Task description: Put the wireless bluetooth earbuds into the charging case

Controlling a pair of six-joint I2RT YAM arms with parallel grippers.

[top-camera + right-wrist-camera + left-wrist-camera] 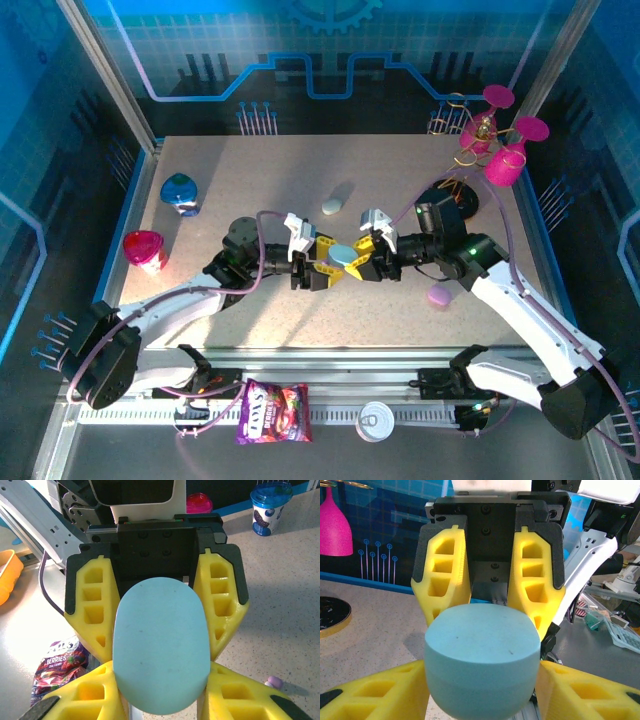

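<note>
A light blue pebble-shaped charging case [346, 255] is held above the table's middle, its lid shut, with a gripper on each end. My left gripper [320, 264] is part open around it; in the left wrist view its yellow fingers [375, 690] are on both sides of the case [482, 660]. From the opposite side my right gripper [368, 256] is shut on it, and its fingers [235, 695] flank the case [161, 645] in the right wrist view. A tiny purple earbud [274, 681] lies on the table beside a pale one.
A purple case [438, 295] lies right of the grippers and a pale case [332, 205] behind them. A blue cup [180, 193] and a red cup [143, 250] stand at left, pink glasses [500, 150] at back right. A candy bag [273, 412] and a can [378, 420] sit at the front rail.
</note>
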